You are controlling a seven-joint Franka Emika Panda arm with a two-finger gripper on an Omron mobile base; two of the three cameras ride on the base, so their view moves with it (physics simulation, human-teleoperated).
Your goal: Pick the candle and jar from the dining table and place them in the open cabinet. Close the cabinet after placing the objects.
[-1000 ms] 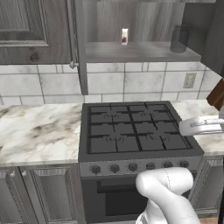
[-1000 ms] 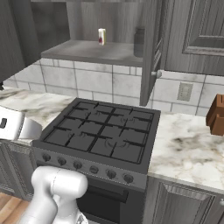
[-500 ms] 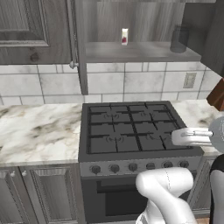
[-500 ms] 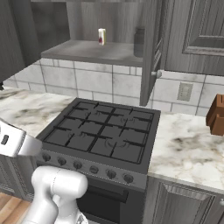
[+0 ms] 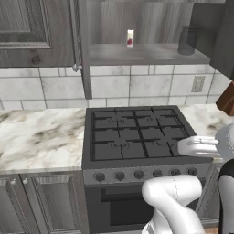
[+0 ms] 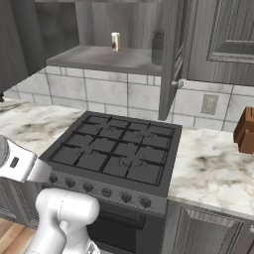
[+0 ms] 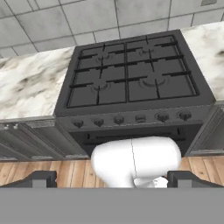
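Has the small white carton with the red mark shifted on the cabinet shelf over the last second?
No. The small white carton with the red mark stands at the same spot on the grey cabinet shelf, above the black stove's back edge.

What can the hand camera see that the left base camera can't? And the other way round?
Hand view: the wooden floor in front of the oven.
Left base view: the open cabinet up above, with a small white carton and the jar on its shelf, plus a brown block at the right edge.
Both: the black stove with its row of knobs, the marble counter beside it, and the tiled wall behind.
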